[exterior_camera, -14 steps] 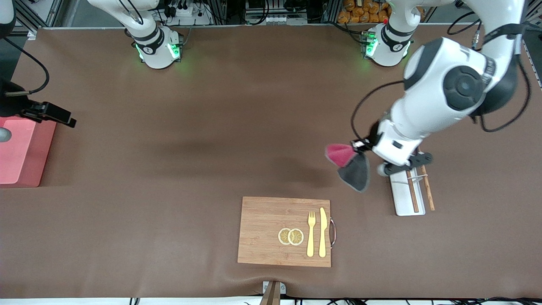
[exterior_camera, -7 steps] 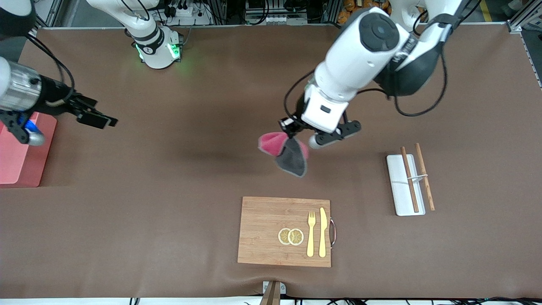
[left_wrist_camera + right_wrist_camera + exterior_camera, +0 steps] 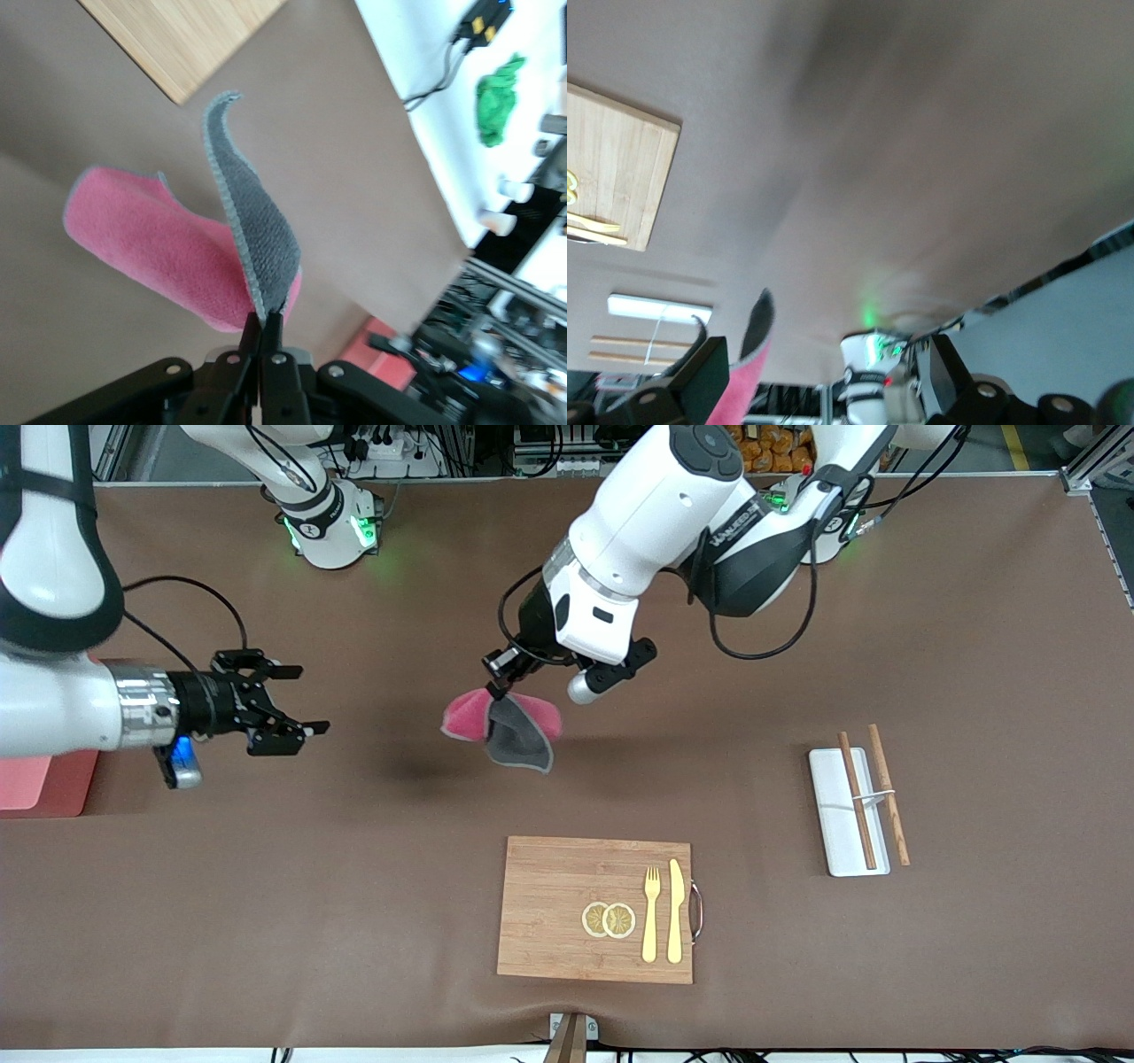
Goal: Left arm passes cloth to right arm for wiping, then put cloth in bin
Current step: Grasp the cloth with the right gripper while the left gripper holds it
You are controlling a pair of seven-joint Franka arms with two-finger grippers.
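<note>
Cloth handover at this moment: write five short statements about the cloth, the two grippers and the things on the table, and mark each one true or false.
1. The left gripper is shut on the cloth. True.
2. The cloth lies flat on the cutting board. False: it hangs in the air over bare table, clear of the board.
3. The right gripper is open and holds nothing. True.
4. The fork and knife lie on the white tray. False: they lie on the cutting board; chopsticks rest on the tray.
5. The cloth is in the bin. False: it is not there yet.
</note>
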